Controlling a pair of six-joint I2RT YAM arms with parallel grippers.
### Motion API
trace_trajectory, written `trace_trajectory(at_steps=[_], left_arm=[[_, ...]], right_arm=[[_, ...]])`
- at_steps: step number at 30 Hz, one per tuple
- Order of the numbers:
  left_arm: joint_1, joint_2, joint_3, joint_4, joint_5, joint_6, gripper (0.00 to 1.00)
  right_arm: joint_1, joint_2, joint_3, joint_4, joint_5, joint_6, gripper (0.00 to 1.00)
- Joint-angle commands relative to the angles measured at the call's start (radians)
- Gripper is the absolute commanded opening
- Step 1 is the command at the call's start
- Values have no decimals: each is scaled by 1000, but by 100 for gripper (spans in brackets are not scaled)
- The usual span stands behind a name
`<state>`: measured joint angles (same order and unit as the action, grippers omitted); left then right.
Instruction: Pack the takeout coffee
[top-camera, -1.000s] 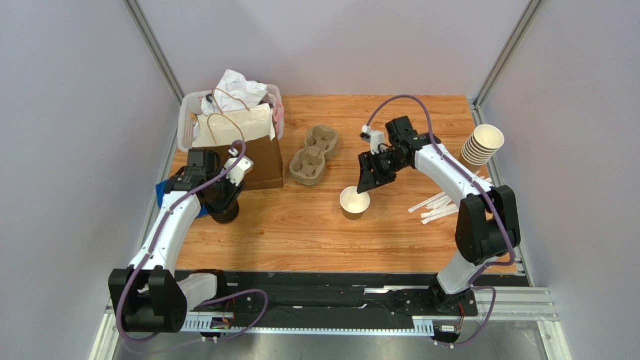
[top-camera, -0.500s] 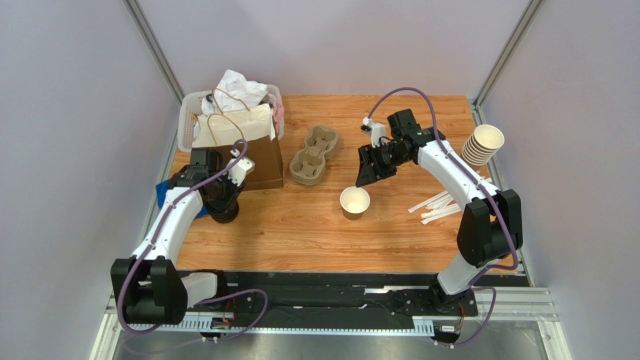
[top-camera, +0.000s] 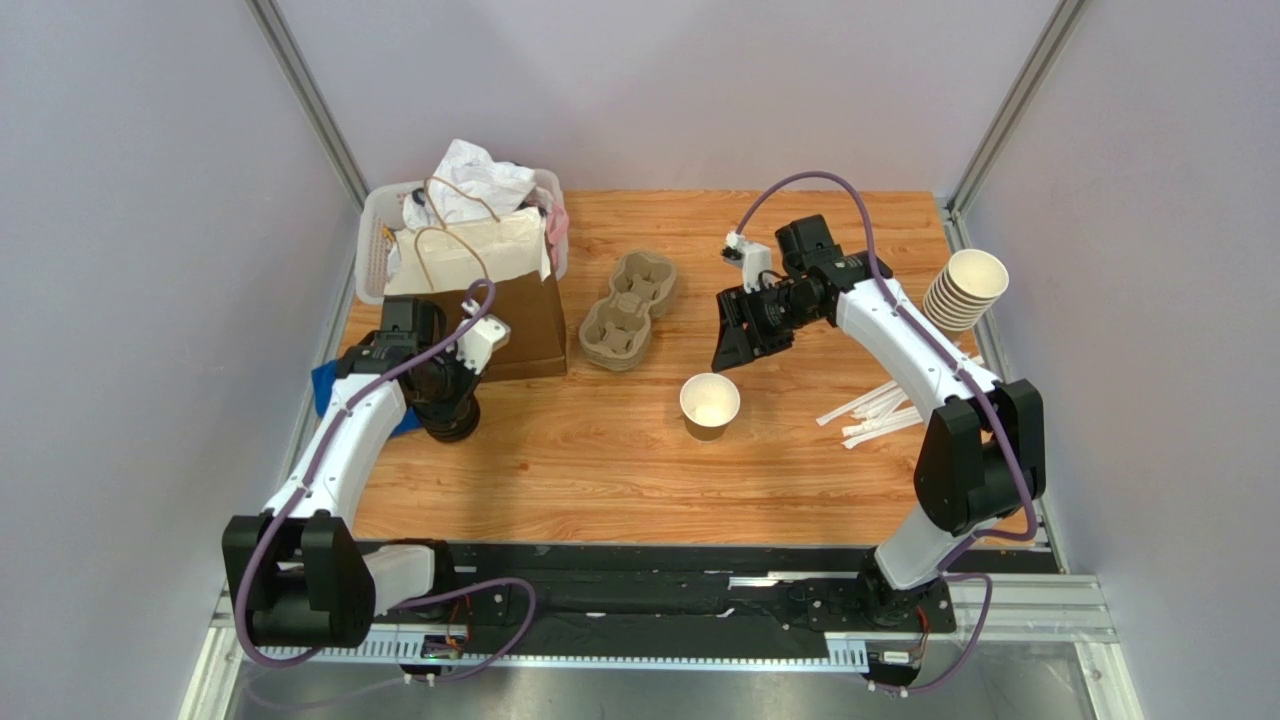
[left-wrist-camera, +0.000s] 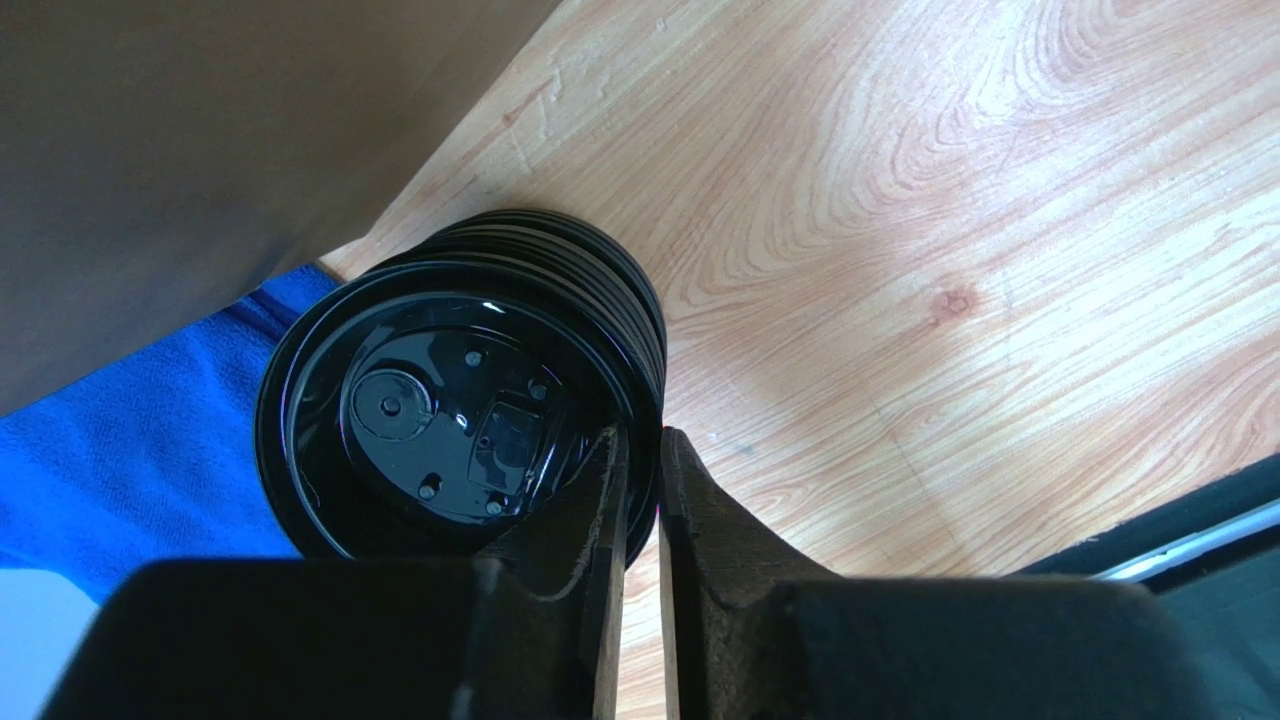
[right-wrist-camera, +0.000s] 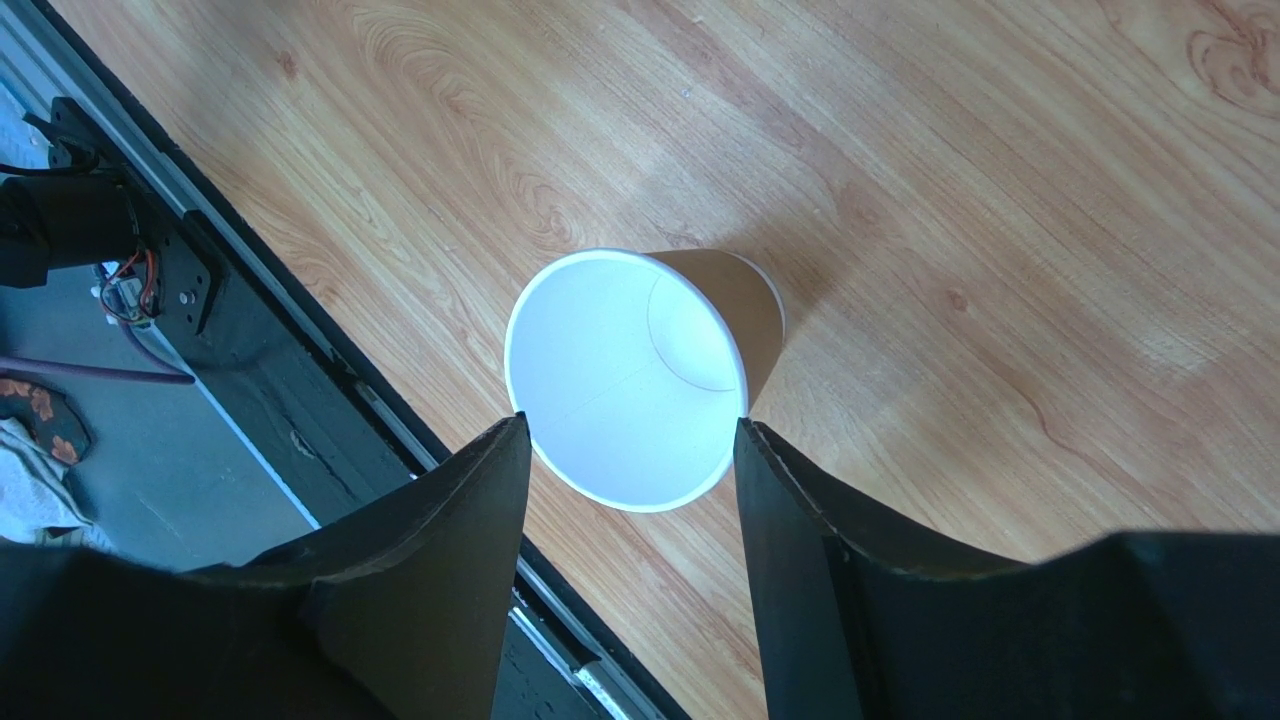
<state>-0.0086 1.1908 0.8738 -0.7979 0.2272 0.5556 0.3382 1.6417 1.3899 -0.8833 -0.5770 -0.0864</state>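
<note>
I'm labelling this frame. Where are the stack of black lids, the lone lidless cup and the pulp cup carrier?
stack of black lids (left-wrist-camera: 436, 420), left wrist view, top lid's face.
lone lidless cup (right-wrist-camera: 616, 375), right wrist view, white inner wall.
cup carrier (top-camera: 627, 311), top view, its middle.

Tabletop (top-camera: 601, 450) is pale wood w/ clear grain, smooth, slight satin sheen; paper cup (right-wrist-camera: 646, 375) is paper, clean white & smooth inside, matt tan outside; stack of black lids (left-wrist-camera: 451, 405) is hard plastic, v. glossy, catching highlights; bag (top-camera: 526, 327) is plain brown paper, matt; cloth (left-wrist-camera: 135, 435) by the lids is blue, soft, fuzzy-looking; cup carrier (top-camera: 628, 308) looks like moulded pulp, rough & dull grey-brown; stack of cups (top-camera: 965, 288) is cream paper, matt; arm shell (top-camera: 323, 465) is smooth white plastic; rail (top-camera: 1052, 608) is silvery metal.
</note>
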Motion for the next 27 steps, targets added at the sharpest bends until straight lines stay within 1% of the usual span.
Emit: trace_trajectory(at_steps=[1,3,6,7,10,16,27], left_arm=[[2,-42,22,-30,34,-2,15],[2,-56,28,-37,32,-2,14],[2,-72,40,-55,29,-3,9],[2,-76,45,-67,27,0,5],[2,-103,53,-90,20,3,0],[2,-134,53,-109,-3,17,0],[2,-140,27,-89,-25,29,0]], right_arm=[[4,-40,41,1,-12,-1,56],[5,-42,41,1,-12,0,56],[5,-42,47,0,-14,2,56],[4,-42,49,-2,-17,1,56],[5,-45,54,0,-18,1,57],[5,-45,57,-2,-21,-1,60],[5,-49,58,-3,-20,-6,62]])
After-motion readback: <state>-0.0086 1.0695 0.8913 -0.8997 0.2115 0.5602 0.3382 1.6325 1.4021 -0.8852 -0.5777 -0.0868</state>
